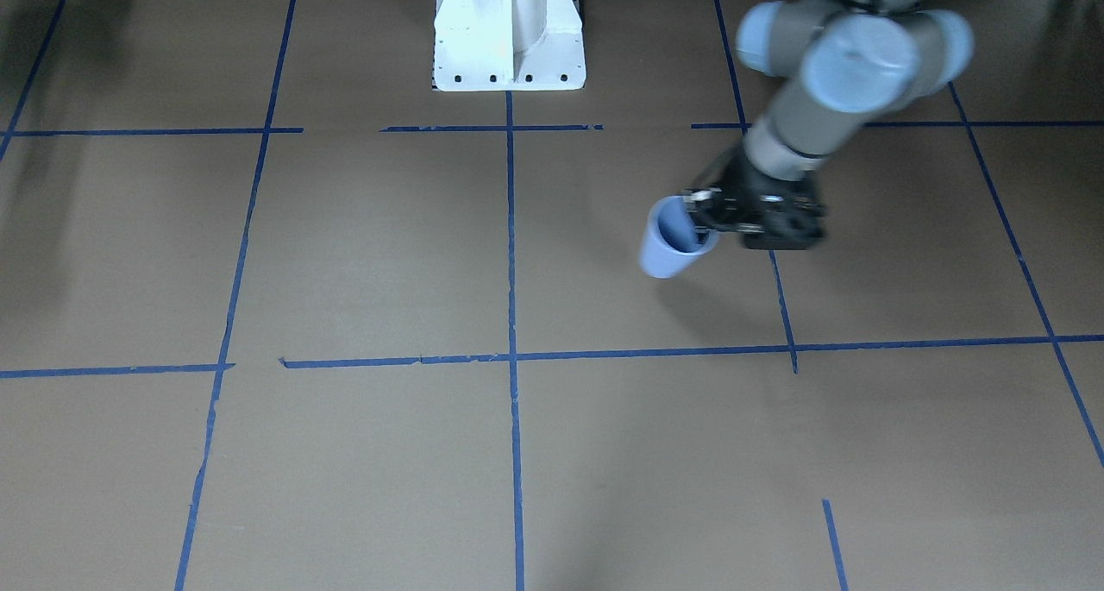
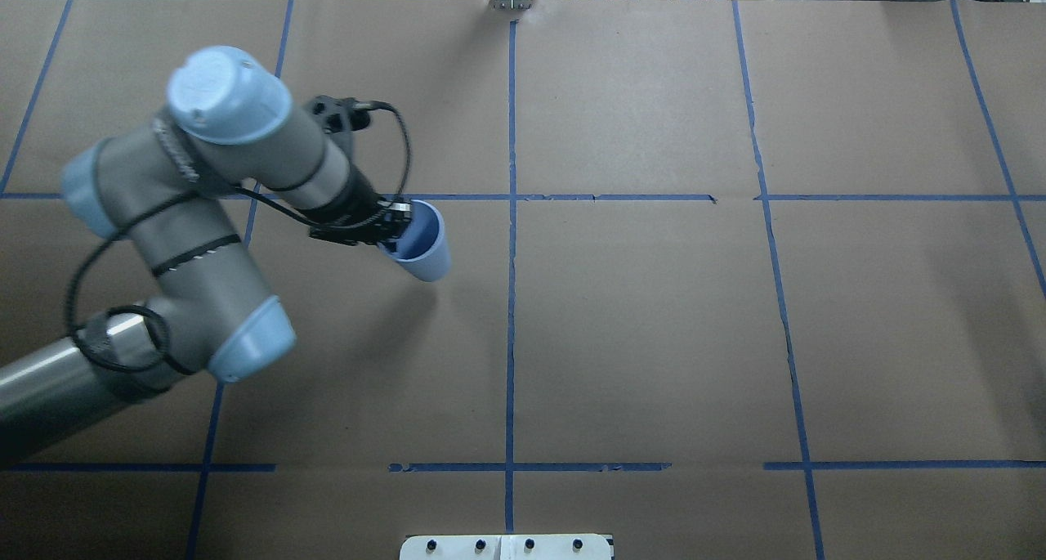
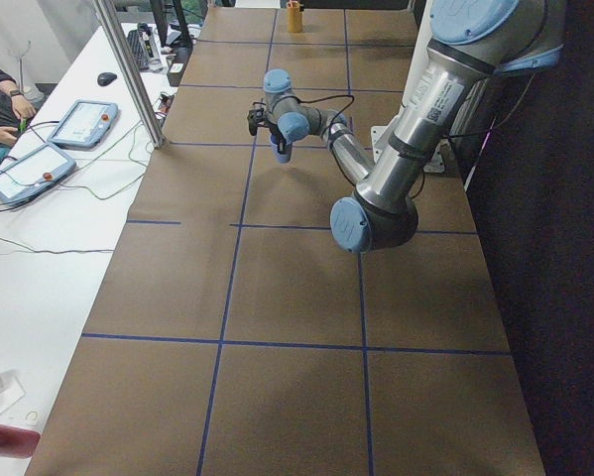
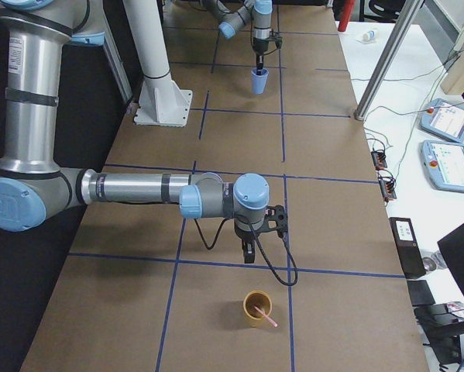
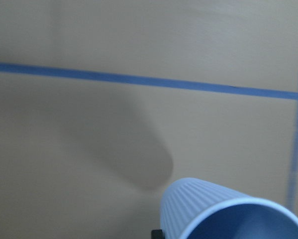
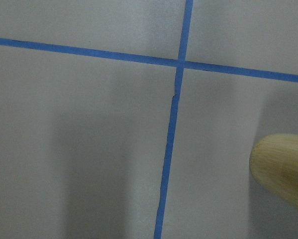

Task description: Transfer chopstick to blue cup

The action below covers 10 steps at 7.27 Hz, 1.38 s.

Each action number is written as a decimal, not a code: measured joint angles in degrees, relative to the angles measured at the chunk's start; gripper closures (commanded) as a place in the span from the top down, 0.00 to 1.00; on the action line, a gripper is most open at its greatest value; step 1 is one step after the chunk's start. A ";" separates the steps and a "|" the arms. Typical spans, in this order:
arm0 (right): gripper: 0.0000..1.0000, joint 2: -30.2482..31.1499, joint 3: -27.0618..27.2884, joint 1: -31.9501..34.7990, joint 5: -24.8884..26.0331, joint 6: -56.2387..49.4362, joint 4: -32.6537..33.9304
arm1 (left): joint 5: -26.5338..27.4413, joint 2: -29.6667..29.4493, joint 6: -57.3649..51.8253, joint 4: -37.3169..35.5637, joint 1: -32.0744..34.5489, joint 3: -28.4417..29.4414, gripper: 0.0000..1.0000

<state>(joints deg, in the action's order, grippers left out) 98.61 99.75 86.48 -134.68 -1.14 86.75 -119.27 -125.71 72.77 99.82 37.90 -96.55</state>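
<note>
Chopstick (image 4: 266,316) leans toward 4 o'clock in a tan cup (image 4: 252,319) near the right fingers (image 4: 249,251), whose state I cannot tell, so the transfer looks undone, while the left fingers (image 1: 705,220) clamp the rim of the raised blue cup (image 1: 664,252).

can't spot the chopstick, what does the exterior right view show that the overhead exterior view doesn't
Only exterior right: the chopstick leaning in a tan cup, with the right gripper close by. Only overhead exterior: a look into the tilted mouth of the blue cup, no stick visible inside. Both: the left gripper holding the blue cup by its rim.
</note>
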 measured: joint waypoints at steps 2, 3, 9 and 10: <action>1.00 0.00 -0.06 0.00 0.03 0.00 0.00 | 2.28 -5.32 1.57 -1.48 -3.01 3.28 0.00; 1.00 0.00 -0.08 0.00 0.01 -0.01 0.00 | 2.90 -6.09 1.70 -1.82 -4.15 3.84 0.01; 1.00 0.02 -0.38 0.00 0.00 -0.01 0.00 | 4.33 -6.59 1.60 -1.91 -6.99 5.68 0.08; 1.00 0.05 -0.37 0.00 -0.01 -0.01 0.00 | 4.32 -6.60 1.59 -1.91 -7.26 5.72 0.10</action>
<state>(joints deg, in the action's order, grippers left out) 98.67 99.39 86.48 -134.69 -1.14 86.75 -114.95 -132.31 74.36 97.91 30.64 -90.83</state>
